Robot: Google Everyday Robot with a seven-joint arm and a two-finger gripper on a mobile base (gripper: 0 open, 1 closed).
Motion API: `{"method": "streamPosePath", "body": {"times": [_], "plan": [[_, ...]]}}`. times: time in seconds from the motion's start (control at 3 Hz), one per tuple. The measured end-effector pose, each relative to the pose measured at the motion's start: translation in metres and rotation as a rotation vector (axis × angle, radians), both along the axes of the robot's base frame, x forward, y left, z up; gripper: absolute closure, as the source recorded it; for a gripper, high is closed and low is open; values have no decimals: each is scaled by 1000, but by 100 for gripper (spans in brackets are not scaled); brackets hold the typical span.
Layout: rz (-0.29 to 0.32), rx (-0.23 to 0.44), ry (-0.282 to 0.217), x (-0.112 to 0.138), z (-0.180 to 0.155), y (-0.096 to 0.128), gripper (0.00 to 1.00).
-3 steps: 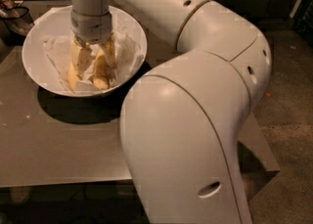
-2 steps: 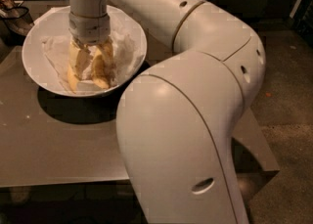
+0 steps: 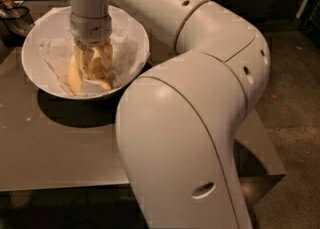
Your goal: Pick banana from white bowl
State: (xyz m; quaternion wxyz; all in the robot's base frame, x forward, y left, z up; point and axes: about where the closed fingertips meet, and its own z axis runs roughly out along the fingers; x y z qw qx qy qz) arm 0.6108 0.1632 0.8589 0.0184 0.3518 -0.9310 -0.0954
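Grasp step judged in hand. Claw (image 3: 93, 63) was seen inside glossy white paper-lined bowl (image 3: 32, 65), tabletop (image 3: 60, 148) 11 o'clock, at curved yellow banana (image 3: 74, 76). Closure couldn't be told. Firm clamp, straight lift required next.

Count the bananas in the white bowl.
1 banana for sure, lying on the paper in the white bowl, beside the gripper, which reaches down into the bowl. The gripper may hide more.
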Motion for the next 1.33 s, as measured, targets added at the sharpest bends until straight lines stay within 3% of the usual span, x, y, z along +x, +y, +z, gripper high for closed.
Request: {"method": "streamPosePath", "body": {"times": [0.33,0.67,1.0,1.33], "plan": [[0,0,0,0,0,0,96],[0,0,0,0,0,0,100],[0,0,0,0,0,0,100],[0,0,0,0,0,0,81]]}}
